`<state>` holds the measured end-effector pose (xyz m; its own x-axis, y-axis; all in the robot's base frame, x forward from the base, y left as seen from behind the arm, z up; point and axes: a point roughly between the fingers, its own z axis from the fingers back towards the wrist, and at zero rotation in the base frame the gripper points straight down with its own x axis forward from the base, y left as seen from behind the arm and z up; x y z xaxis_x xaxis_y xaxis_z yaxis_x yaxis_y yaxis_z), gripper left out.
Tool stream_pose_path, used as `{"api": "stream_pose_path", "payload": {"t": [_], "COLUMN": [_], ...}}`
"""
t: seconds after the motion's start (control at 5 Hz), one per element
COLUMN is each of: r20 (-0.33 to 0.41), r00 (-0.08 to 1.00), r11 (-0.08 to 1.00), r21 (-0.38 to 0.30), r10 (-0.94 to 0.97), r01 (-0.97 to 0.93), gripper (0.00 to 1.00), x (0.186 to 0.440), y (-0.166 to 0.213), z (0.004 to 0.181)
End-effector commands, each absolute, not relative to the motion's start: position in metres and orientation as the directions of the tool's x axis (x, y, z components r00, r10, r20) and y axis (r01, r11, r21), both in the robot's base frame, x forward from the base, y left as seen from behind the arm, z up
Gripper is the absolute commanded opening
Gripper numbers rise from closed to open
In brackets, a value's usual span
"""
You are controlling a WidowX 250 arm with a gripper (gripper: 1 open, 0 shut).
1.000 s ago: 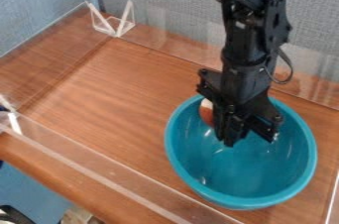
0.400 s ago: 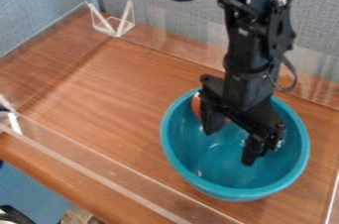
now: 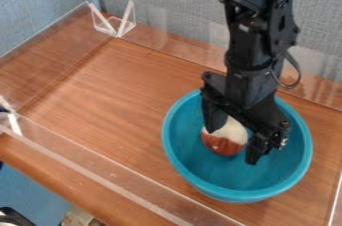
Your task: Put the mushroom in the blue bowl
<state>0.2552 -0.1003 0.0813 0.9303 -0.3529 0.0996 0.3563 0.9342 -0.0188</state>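
Note:
The blue bowl sits at the front right of the wooden table. Inside it lies the mushroom, reddish-brown cap low and cream stem up, resting on the bowl's floor. My gripper hangs straight down into the bowl with its black fingers spread wide on either side of the mushroom. It is open, and whether the fingers still touch the mushroom is unclear.
A clear acrylic wall runs along the table's front and left edges. A white wire stand sits at the back left. The bare wooden tabletop stretches left of the bowl.
The gripper went from shut to wide open inside the bowl. The mushroom, earlier mostly hidden behind the fingers, now lies in plain view between them on the bowl's floor.

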Motion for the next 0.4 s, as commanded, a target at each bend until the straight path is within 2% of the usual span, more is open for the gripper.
{"api": "stream_pose_path", "payload": {"t": [0.0, 0.2], "r20": [0.164, 0.171], "r00": [0.92, 0.92], "r11": [0.931, 0.933], "r21": [-0.016, -0.017], "r10": [-0.357, -0.351], "r01": [0.364, 0.359], "gripper": [1.0, 1.0], "x": [0.2563, 0.255], "y": [-0.1042, -0.1044], "z": [0.097, 0.0971]}}
